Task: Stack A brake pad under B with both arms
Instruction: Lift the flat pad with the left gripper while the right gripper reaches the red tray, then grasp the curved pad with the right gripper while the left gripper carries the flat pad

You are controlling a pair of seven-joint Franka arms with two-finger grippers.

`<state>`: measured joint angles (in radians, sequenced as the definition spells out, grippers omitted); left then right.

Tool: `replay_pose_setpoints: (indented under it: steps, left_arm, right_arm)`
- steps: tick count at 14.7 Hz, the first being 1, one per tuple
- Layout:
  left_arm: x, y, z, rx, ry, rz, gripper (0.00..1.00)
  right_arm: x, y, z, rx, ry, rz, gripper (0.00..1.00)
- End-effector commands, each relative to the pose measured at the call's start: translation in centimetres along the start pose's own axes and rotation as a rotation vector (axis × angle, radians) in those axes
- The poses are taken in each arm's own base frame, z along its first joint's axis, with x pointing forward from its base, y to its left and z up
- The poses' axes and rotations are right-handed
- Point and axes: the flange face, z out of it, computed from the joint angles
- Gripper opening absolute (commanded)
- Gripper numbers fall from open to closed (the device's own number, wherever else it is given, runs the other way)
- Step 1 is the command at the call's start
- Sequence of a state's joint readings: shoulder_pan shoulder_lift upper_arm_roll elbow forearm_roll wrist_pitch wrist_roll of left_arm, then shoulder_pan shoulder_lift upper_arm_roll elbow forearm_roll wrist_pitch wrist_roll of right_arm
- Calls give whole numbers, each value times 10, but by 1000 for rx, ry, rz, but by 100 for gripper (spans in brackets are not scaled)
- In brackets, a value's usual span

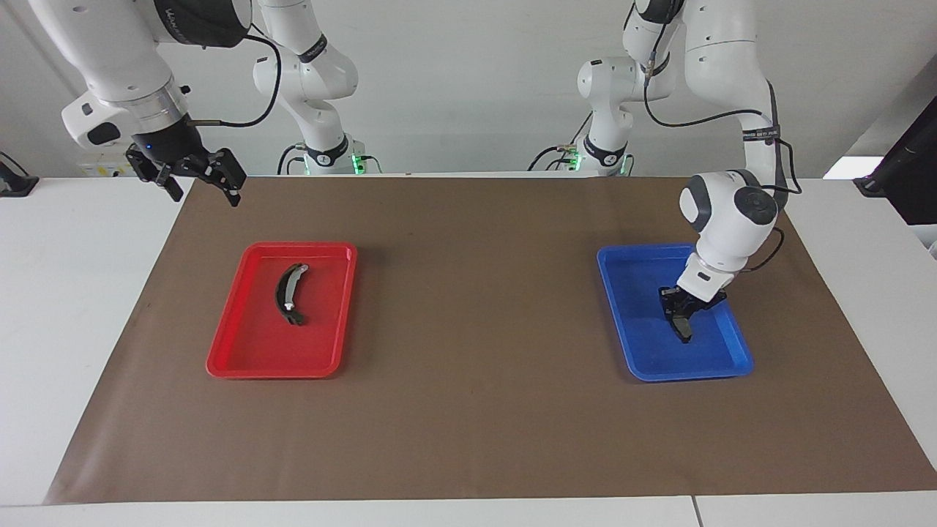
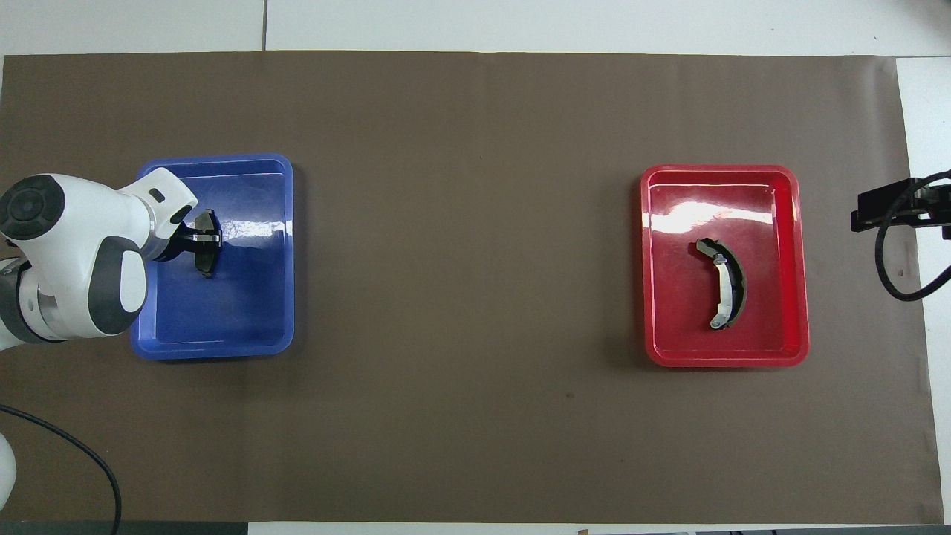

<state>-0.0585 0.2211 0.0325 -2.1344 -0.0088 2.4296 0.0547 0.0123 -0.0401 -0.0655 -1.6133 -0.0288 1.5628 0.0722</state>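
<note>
The small dark-grey brake pad A (image 1: pixel 685 329) (image 2: pixel 205 253) is in the blue tray (image 1: pixel 644 359) (image 2: pixel 223 327) toward the left arm's end of the table. My left gripper (image 1: pixel 682 313) (image 2: pixel 199 239) reaches down into that tray with its fingers closed on the pad, which stands on edge just above the tray floor. The long black crescent B (image 1: pixel 290 294) (image 2: pixel 726 282), with a silvery metal patch, lies flat in the red tray (image 1: pixel 249 359) (image 2: pixel 669 327). My right gripper (image 1: pixel 205 192) (image 2: pixel 888 209) is open and empty, raised over the mat's edge beside the red tray.
A brown mat (image 1: pixel 468 410) (image 2: pixel 475 416) covers the table between and around the two trays. A black device (image 1: pixel 911 176) stands off the mat at the left arm's end.
</note>
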Motion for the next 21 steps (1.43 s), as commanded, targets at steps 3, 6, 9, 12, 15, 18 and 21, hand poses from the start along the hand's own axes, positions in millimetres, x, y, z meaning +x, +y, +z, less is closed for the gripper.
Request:
replay_pose_setpoints:
  steps: [3,6,9,12,15,18,21]
  left_arm:
    - [17,8,-54,-3,58,12,1]
    - [16,89,-67,-19,41,110,1]
    - [2,190,-65,-44,61,68,1]
    - [-18,296,-57,-71,67,51,1]
    - [-41,385,-34,-83,54,54,1]
    - [-68,425,-17,-85,44,129,9]
    - [-65,427,-20,-101,65,135,100]
  right_arm:
    - [-5,8,1,3,1,2,100]
    - [-9,15,18,10,36,12,100]
    - [-14,9,40,24,88,-2,100]
    - [-13,4,107,29,120,-17,100]
    - [10,-30,188,24,101,-84,100]
    - [9,-30,249,14,105,-201,100]
    - [2,-21,286,10,58,-287,100]
